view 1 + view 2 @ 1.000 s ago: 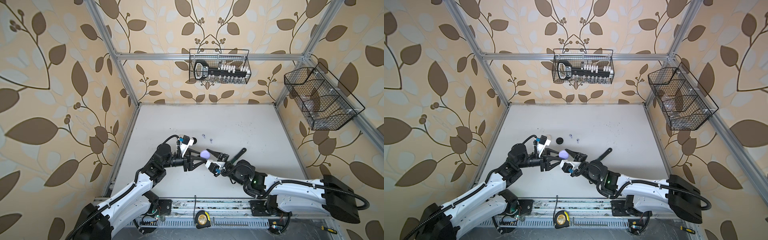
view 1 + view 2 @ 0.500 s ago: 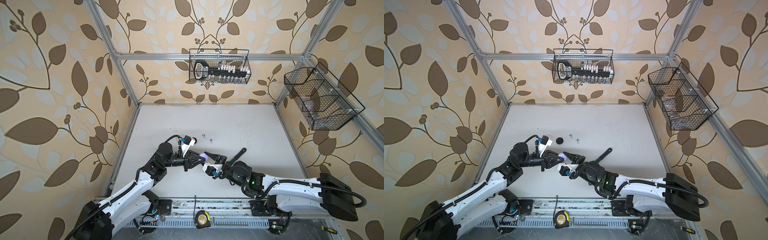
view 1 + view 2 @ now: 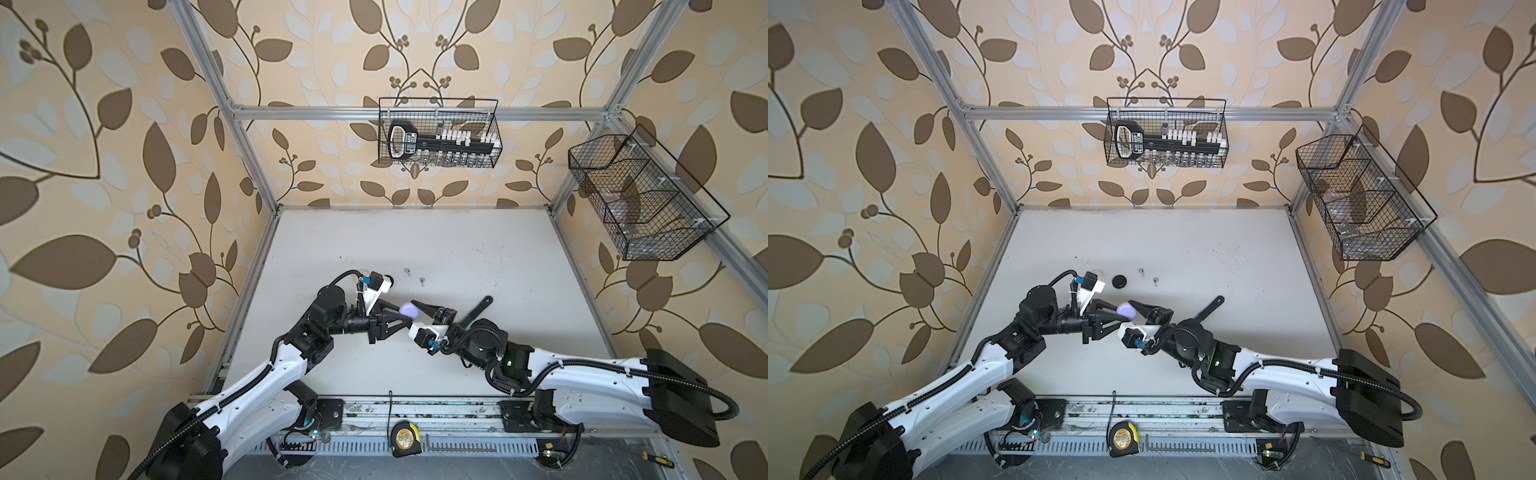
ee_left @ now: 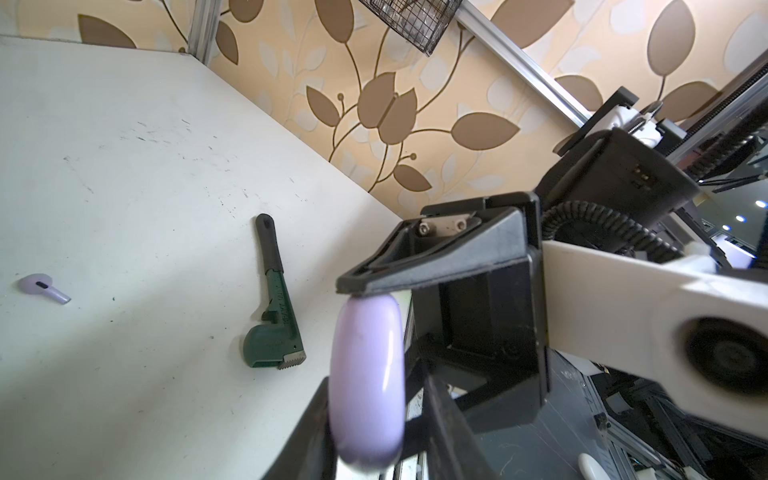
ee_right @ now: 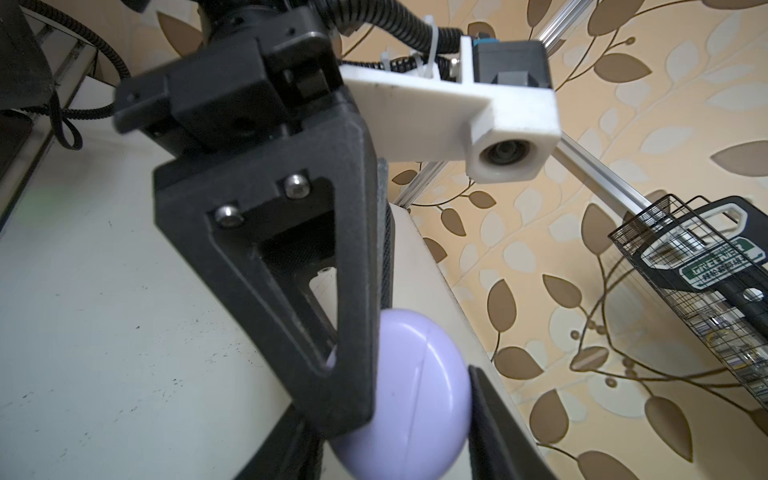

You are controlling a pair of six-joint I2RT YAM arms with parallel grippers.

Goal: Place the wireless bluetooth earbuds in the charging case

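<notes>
The lilac charging case (image 3: 1126,310) hangs above the surface (image 3: 478,249) between both arms. The right tool (image 5: 399,415) pinches it across its rim, while the left tool (image 4: 374,415) has its fingers close along the two flat faces, one touching; whether they press I cannot tell. One lilac earbud (image 3: 407,272) and a second lilac earbud (image 3: 422,281) lie loose on the surface at about twelve o'clock from the case, with a dark green wrench (image 4: 276,299) at three o'clock and a small black disc (image 3: 1119,281) at eleven.
</notes>
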